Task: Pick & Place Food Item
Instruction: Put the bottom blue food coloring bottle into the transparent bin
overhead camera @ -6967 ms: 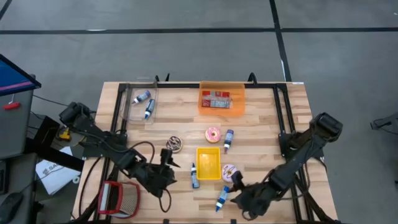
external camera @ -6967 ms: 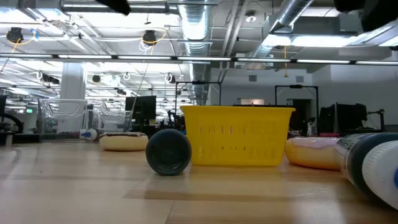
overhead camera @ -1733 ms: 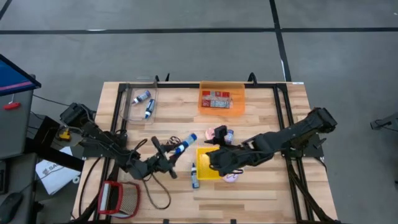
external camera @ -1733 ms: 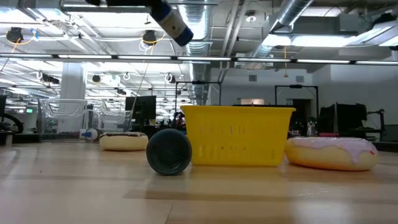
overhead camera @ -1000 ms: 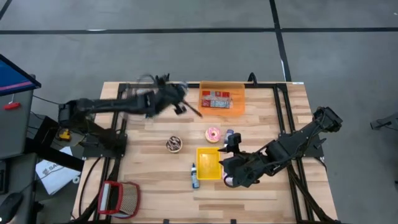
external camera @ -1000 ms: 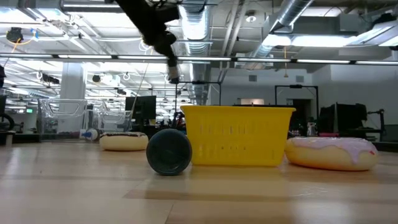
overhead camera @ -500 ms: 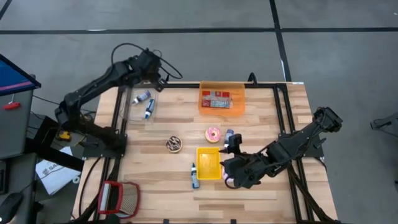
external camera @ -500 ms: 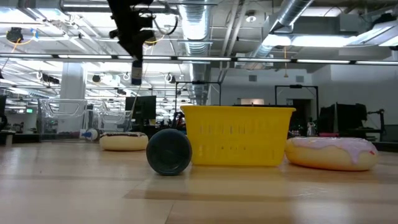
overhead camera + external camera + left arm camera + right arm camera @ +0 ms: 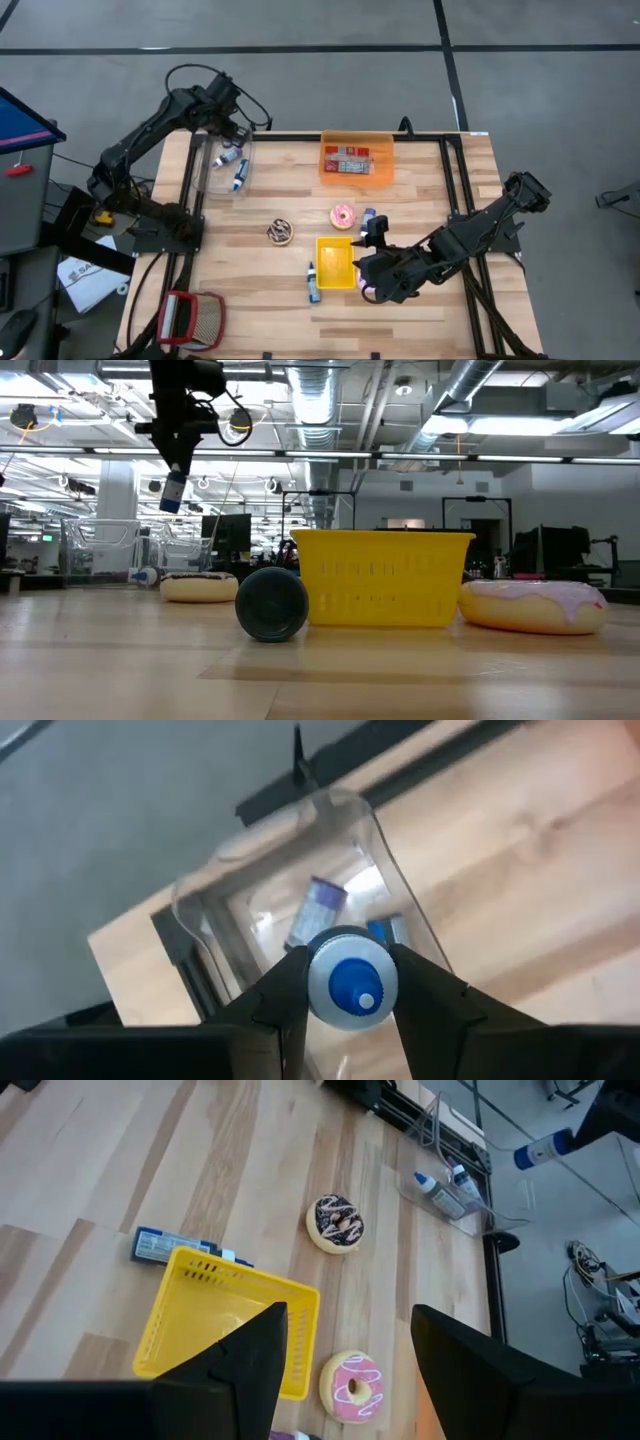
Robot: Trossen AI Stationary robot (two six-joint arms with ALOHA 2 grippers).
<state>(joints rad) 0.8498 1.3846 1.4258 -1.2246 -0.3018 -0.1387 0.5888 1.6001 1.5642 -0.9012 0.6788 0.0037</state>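
Clear bin (image 9: 250, 900) now lies under the left hand (image 9: 350, 982), newly arrived clamping a bottle (image 9: 350, 985), release seemingly next.

Labels on the bottles, lettering on the white box

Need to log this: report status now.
Left gripper shut on blue-capped bottle, over clear bin. Right gripper open, near yellow basket. Nothing blocking.

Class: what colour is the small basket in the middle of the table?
Yellow. The basket shows best in the low view, between two donuts.
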